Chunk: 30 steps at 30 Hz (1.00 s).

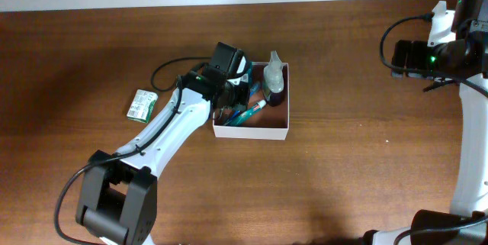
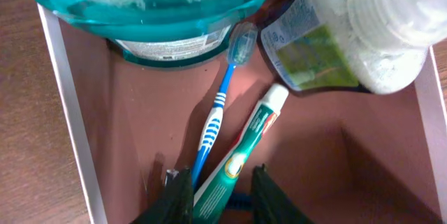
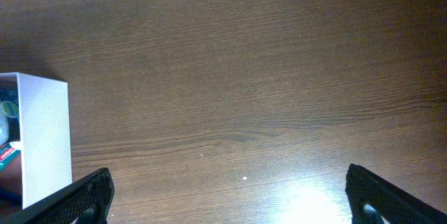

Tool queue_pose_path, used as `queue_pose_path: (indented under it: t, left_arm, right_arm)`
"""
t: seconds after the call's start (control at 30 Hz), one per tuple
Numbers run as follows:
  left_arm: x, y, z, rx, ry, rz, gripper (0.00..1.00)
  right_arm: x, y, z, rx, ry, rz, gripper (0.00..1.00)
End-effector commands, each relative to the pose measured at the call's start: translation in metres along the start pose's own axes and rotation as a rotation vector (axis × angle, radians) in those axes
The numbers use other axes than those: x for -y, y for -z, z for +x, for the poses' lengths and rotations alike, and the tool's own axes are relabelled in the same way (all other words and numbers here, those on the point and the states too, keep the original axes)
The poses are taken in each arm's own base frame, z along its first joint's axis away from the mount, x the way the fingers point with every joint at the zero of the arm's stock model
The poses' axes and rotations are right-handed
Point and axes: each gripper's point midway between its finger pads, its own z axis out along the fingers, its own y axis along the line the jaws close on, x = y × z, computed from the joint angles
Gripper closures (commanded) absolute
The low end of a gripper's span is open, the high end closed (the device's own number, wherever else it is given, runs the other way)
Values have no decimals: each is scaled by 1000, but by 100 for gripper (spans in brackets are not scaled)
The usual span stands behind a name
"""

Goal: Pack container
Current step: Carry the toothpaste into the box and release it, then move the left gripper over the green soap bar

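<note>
— Risk at left gripper (image 2: 222, 176)?
— Looking now. Hanging above container (image 1: 252, 132), over toothpaste (image 2: 246, 137), with a narrow gap. Not pinching it, merely hovering.
— Meaning what, on lifting?
— Not dragging toothpaste out, as not pinching. Nor catching toothbrush (image 2: 213, 119), lying just beside toothpaste.
— And container?
— Sitting mid-table, a little left of centre, holding two bottles at one end. Looking light, so possibly sliding or tipping if snagging wall while rising.
— Right gripper (image 3: 227, 175)?
— Hanging wide apart over table (image 3: 244, 77), holding nothing, well apart from container. Posing little danger there.
— Anything lying outside?
— Seeing packet (image 1: 142, 104) lying near left arm, outside container. Risking knocking it away when swinging out, then needing a longer reach.
— Worst case?
— Pulling up fast: jolting a bottle, poking above rim.
</note>
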Motion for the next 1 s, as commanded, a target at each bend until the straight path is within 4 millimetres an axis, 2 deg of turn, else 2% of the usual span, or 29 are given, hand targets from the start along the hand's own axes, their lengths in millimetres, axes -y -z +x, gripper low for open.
queue_pose_path:
  t: [0.0,0.03,0.2,0.47,0.5,0.57,0.67,0.77,0.83,0.97]
  left_arm:
    - [-4,12,-5,15,8,0,73]
    - [-8,16,-6,20,13,-14,73]
    - [-64,49,-13,66,78,-201,73]
    - [-160,67,4,17,257,-366,72]
    - [-183,70,8,12,308,-391,67]
    - [-204,71,14,5,356,-411,63]
    - [-226,72,22,-11,404,-436,48]
    - [-242,69,30,-38,405,-447,38]
    - [-248,64,34,-65,363,-432,27]
    - [-248,40,40,-130,208,-351,19]
  right_arm:
    - [0,1,-2,6,-12,-4,1]
    - [0,1,-2,5,-12,-4,1]
    - [0,1,-2,6,-12,-4,1]
    - [0,1,-2,6,-12,-4,2]
    - [0,1,-2,6,-12,-4,1]
    - [0,1,-2,6,-12,-4,1]
    - [0,1,-2,6,-12,-4,1]
    - [0,1,-2,5,-12,-4,1]
    - [0,1,-2,6,-12,-4,1]
    - [0,1,-2,6,-12,-4,2]
